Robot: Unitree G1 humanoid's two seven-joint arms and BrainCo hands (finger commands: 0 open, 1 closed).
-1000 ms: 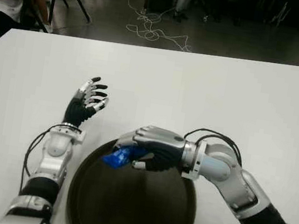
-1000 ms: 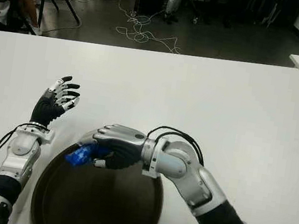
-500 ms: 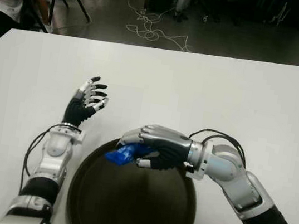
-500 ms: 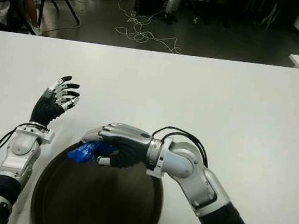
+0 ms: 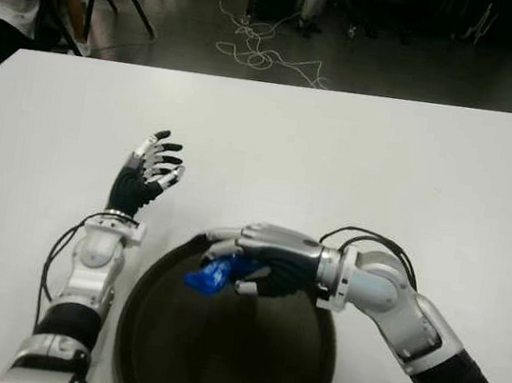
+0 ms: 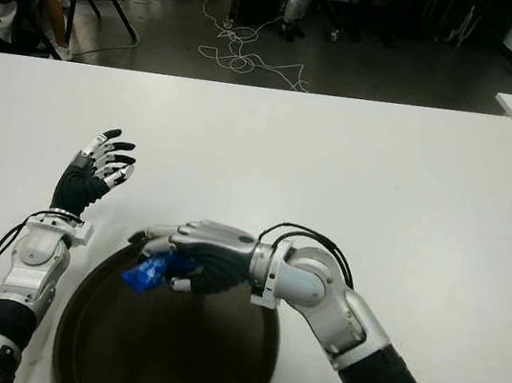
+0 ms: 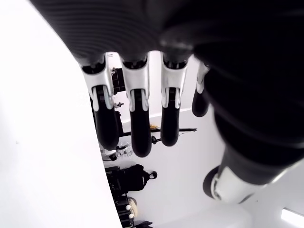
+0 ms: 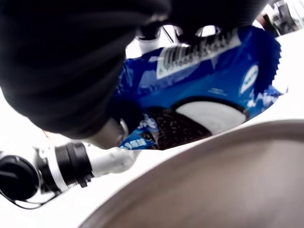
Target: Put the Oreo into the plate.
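Bare plate [image 5: 231, 361] floor beneath the right hand [image 5: 260, 258], the blue Oreo pack in between.

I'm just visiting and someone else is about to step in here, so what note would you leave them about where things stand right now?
Right robot hand: shut on the blue Oreo pack, held over the far rim of the dark plate.
Left robot hand: open, holding nothing, raised over the white table to the left of the plate.
Done: Oreo picked up and brought above the plate.
Left: lower it, open the fingers so the pack lies in the plate, then draw the right robot hand away.
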